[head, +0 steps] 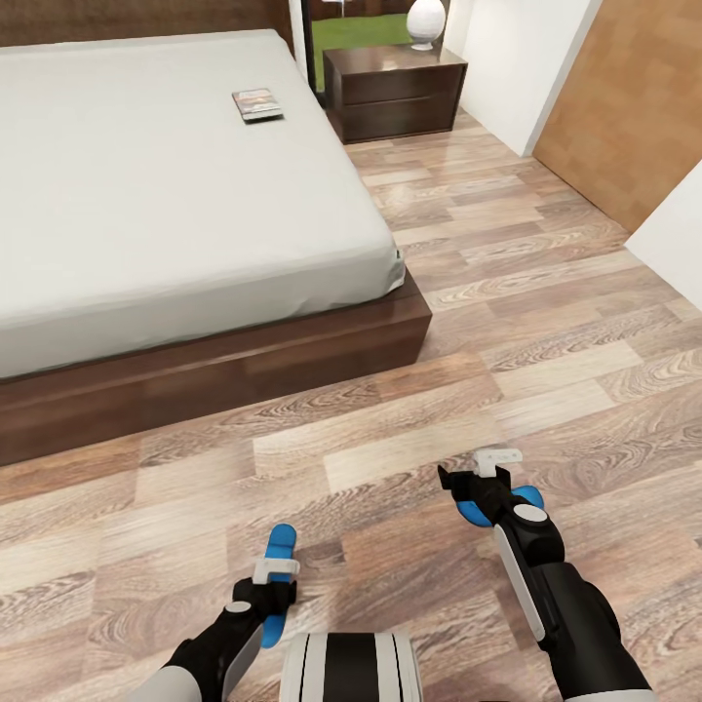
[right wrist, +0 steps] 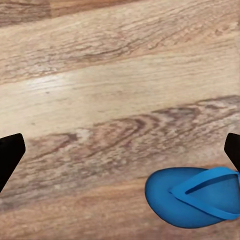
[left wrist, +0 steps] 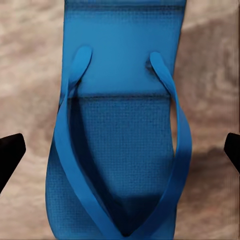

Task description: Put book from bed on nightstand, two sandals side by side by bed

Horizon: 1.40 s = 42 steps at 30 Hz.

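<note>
The book lies flat on the grey mattress of the bed, near the edge closest to the nightstand. Two blue sandals lie on the wood floor, well apart. The left gripper hangs over the left sandal, fingers spread wide. The right gripper is just beside the right sandal, fingers also apart.

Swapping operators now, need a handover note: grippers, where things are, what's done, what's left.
Left gripper: open, above one sandal on the floor, nothing held.
Right gripper: open, empty, beside the other sandal.
The sandals lie apart on the floor near the bed's foot, not yet paired.
Book is on the bed, near the nightstand.
Done: nothing.
Left: book onto the nightstand, sandals side by side by the bed.
</note>
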### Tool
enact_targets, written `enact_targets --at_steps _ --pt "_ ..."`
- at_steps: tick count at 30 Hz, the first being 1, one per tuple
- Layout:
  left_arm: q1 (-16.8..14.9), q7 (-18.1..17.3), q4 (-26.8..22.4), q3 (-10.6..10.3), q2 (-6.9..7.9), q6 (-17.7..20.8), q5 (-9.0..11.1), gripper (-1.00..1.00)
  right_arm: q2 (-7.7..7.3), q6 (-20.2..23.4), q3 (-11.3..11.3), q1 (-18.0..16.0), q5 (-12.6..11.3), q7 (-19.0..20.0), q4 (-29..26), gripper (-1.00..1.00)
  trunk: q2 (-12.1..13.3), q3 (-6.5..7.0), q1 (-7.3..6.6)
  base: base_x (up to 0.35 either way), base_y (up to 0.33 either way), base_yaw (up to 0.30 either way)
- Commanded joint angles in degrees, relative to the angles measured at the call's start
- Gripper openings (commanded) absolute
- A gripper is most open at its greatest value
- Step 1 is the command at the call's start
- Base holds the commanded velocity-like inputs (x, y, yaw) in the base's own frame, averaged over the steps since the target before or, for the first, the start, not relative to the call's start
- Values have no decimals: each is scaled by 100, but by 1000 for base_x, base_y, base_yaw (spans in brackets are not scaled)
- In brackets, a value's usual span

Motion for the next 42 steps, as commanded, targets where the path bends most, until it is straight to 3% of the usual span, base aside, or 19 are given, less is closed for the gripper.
enact_targets --at_steps 1,5,20,25,42 --pt "0 40 -18 -48 2 23 50 100 -4 31 6 0 9 8 -6 100 -3 -25 2 0 0 0" --pt "0 37 -51 -48 -1 23 50 100 -4 31 6 2 9 7 -3 100 -8 -114 12 0 0 0" --pt "0 35 -127 -48 -3 24 50 100 -4 31 6 2 9 7 5 100 -8 -114 12 0 0 0" --pt "0 33 -129 -54 -3 25 50 100 -4 31 6 1 9 7 7 100 -15 -225 25 0 0 0" --pt "0 36 -131 -57 2 24 47 100 -4 31 6 1 9 7 7 100 -15 -225 25 0 0 0"
